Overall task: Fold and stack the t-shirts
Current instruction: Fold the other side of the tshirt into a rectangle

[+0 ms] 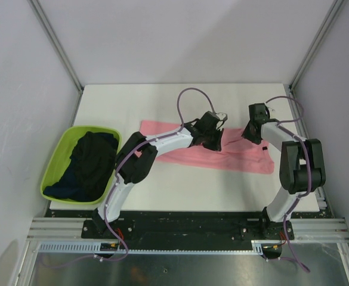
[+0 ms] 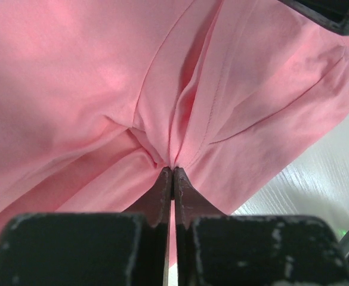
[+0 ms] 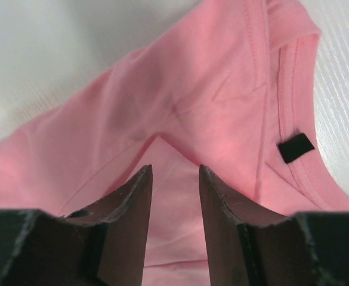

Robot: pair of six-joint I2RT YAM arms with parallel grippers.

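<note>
The salmon-pink t-shirt (image 1: pixel 234 156) lies folded into a long band across the middle of the white table. My left gripper (image 1: pixel 213 138) is shut on a pinch of its cloth (image 2: pixel 174 119), which bunches at the fingertips (image 2: pixel 165 179). My right gripper (image 1: pixel 253 132) hovers open over the shirt's right end; its fingers (image 3: pixel 135 190) stand apart above the pink cloth (image 3: pixel 180 107), near the collar with its small dark label (image 3: pixel 296 147). Dark navy-black t-shirts (image 1: pixel 89 164) lie heaped in the tub at the left.
The lime-green plastic tub (image 1: pixel 53 167) sits at the table's left edge. White table surface (image 1: pixel 180 104) shows behind the shirt and in front (image 1: pixel 198 187). Grey walls and metal frame posts enclose the table.
</note>
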